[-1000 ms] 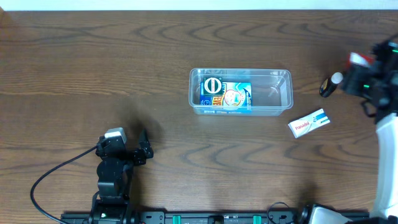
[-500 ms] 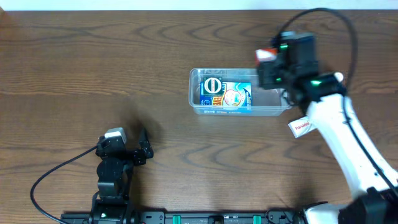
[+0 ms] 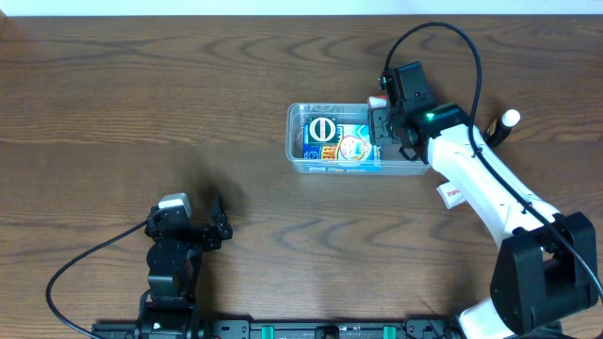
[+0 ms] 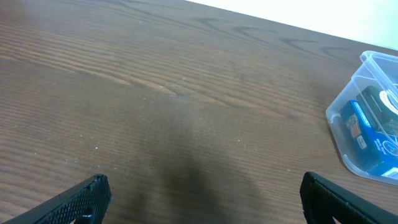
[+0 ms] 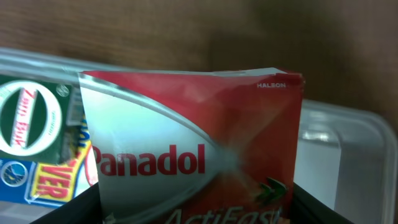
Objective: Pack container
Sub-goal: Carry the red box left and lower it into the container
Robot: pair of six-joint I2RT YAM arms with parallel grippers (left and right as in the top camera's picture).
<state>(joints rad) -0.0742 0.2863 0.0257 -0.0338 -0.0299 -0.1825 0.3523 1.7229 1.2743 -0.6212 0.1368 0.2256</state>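
Note:
The clear container [image 3: 294, 141] stands at the table's middle, with a blue box [image 3: 356, 146] and a green-logo box [image 3: 323, 130] inside. My right gripper [image 3: 383, 122] hovers over its right half, shut on a red and silver Panadol box [image 5: 193, 143]. In the right wrist view that box fills the space between my dark fingers [image 5: 65, 208], and the container's rim [image 5: 348, 115] lies behind it. My left gripper [image 3: 219, 226] hovers at the front left, open and holding nothing. Its fingers [image 4: 81, 198] show far apart over bare wood, with the container [image 4: 372, 60] off to the right.
A white Panadol box [image 3: 450, 195] lies on the table right of the container, partly under my right arm. A black bottle with a white cap [image 3: 499, 125] lies further right. A black cable [image 3: 75, 273] loops beside the left arm.
My right arm has swung in from the far right edge to over the container's right half, with the red box in its grip. The left arm has stayed still.

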